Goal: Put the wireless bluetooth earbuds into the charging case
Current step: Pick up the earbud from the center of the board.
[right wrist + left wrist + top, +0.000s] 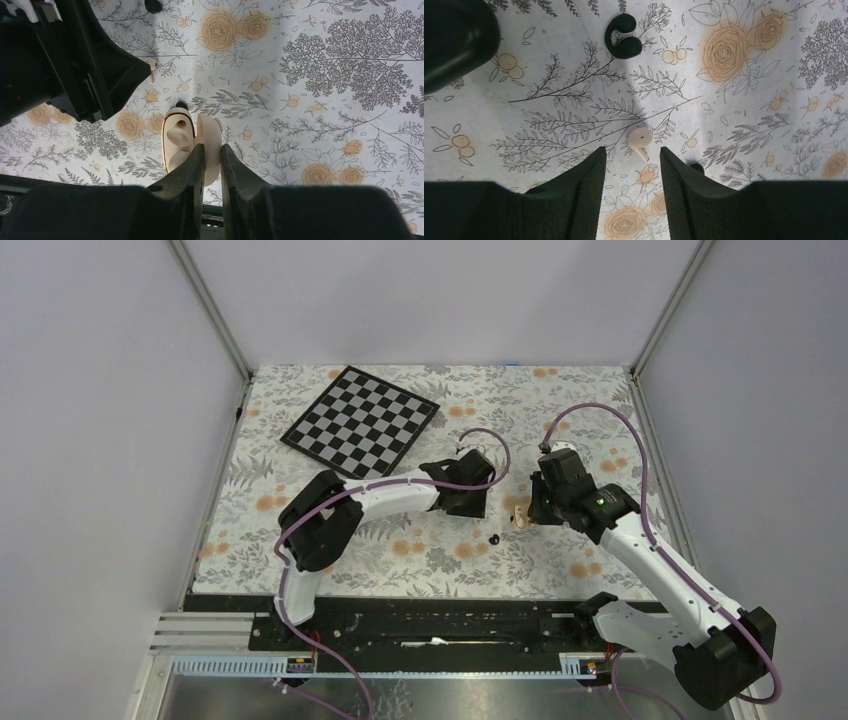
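The beige charging case [178,137] is held open above the floral cloth, and my right gripper [212,146] is shut on its lid half [207,131]. A pale rounded shape sits in one of its cavities. A pale beige earbud [640,139] lies on the cloth just beyond the tips of my left gripper [631,151], which is open with nothing between its fingers. A black earbud [622,37] lies farther ahead. From above, the case [521,518] is at the right gripper [534,508], the left gripper [476,502] is close beside it, and the black earbud [493,538] lies nearer the arm bases.
A checkerboard [362,421] lies at the back left of the floral cloth [400,560]. The two wrists are close together mid-table. A small dark thing [696,167] peeks out beside my left gripper's right finger. Metal frame posts [212,310] and grey walls enclose the table.
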